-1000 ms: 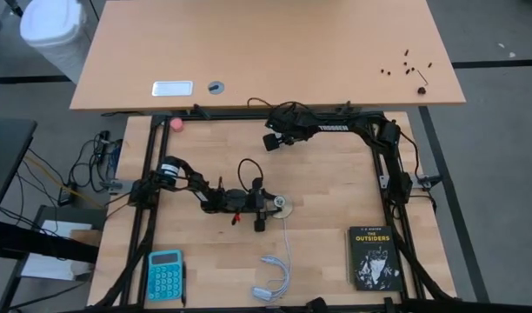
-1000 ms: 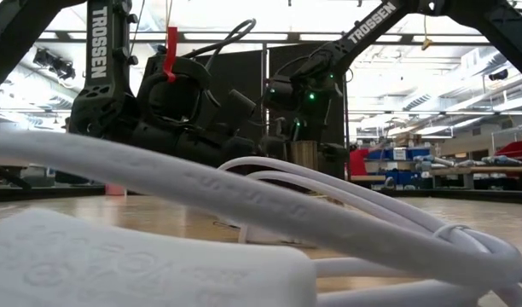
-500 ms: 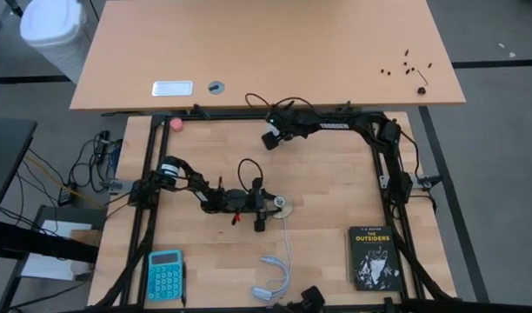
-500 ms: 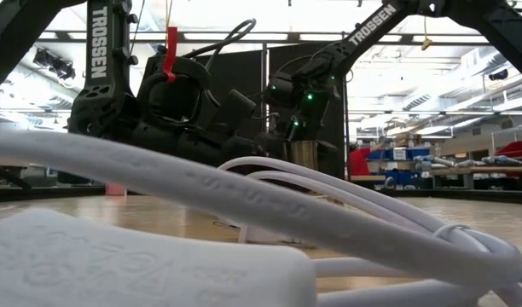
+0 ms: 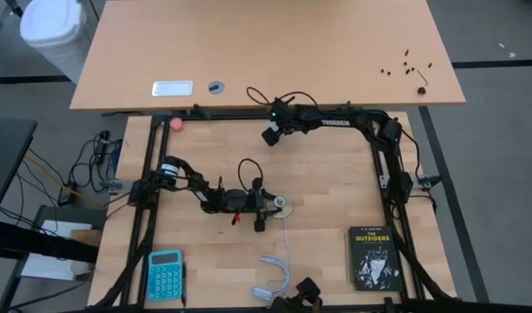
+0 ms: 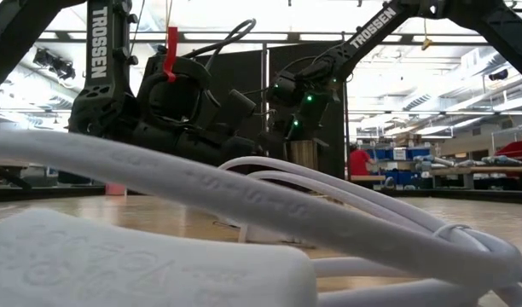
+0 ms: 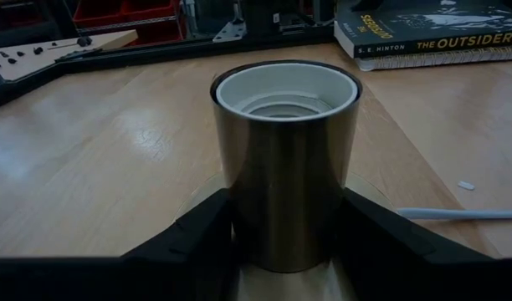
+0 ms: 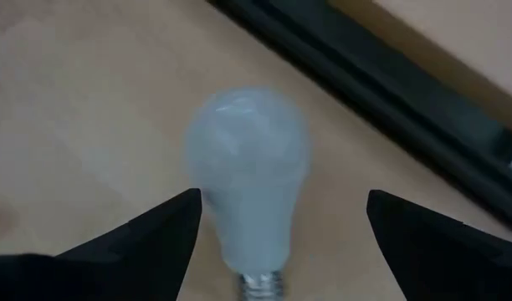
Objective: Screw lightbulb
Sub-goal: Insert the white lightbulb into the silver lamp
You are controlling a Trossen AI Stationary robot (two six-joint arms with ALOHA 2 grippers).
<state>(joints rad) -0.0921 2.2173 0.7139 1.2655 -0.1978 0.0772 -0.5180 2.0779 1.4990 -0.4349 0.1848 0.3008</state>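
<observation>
The white lightbulb [image 8: 248, 176] lies on its side on the wood near the table's far edge, its screw base [image 8: 260, 286] toward my right wrist. My right gripper [image 8: 283, 201] [image 5: 270, 135] hovers above it, open, one finger on either side and clear of it. In the high view the arm hides the bulb. At the table's middle a shiny metal socket [image 7: 285, 167] [image 5: 284, 207] stands upright with its white threaded mouth up. My left gripper [image 5: 268, 207] is shut on it. My left gripper pinches the socket's metal barrel, low on its wall [image 7: 239, 234], between its two fingers [image 7: 197, 247], one on each side. The fingers come nearly level from the table's left side. The socket stands upright with its bottom on the table.
A white cord [image 5: 283, 252] runs from the socket to a coil and plug [image 6: 159, 256] at the near edge. A black book [image 5: 373, 257] lies near right, a blue calculator [image 5: 165, 275] near left, a pink ball [image 5: 177, 124] far left. The black frame rail [image 8: 390, 92] passes just beyond the bulb.
My right gripper has drifted a little toward the table's far edge and has rolled about its own axis, staying open. My left gripper and the socket have kept still.
</observation>
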